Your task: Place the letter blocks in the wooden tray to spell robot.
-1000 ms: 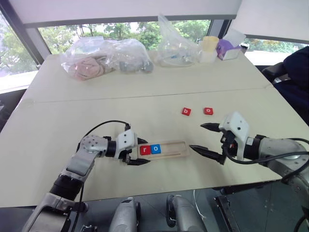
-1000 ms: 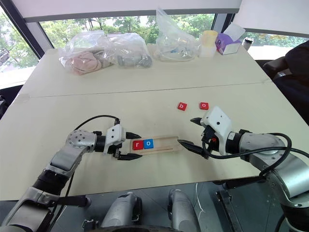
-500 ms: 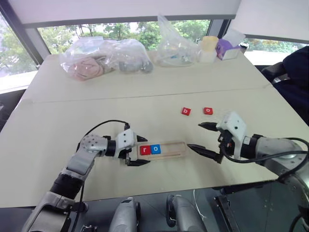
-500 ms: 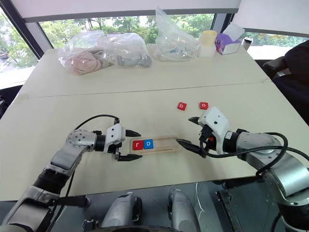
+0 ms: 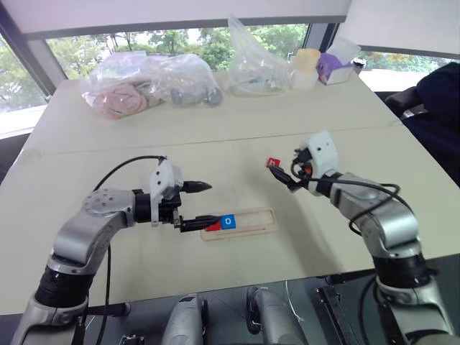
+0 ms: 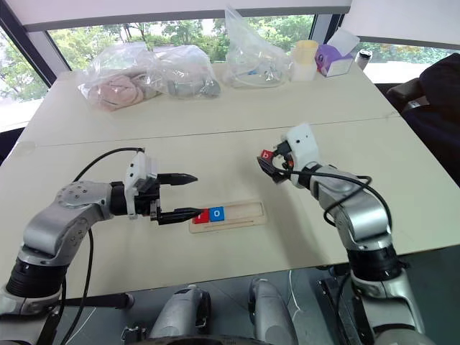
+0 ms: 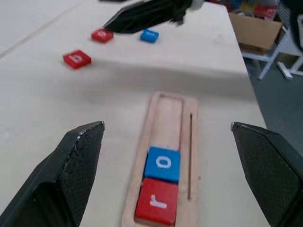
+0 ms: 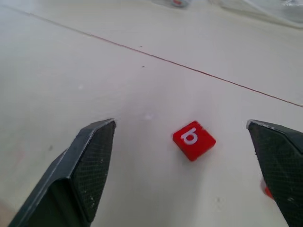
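Since the small flat red square tile marked b (image 8: pixel 193 140) lies loose on the pale counter (image 5: pixel 237 144) before the wide-open right end effector (image 8: pixel 182 177), it looks light, stiff and best pinched across opposite edges.

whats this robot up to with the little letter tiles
It is spelling a word with letter blocks in a wooden tray. A red r and a blue o already sit side by side at one end of the tray; the other slots are bare. The left gripper hangs open just beside that end, holding nothing. The right gripper is open over a red b block lying on the table. A red block and a blue block lie loose further off.
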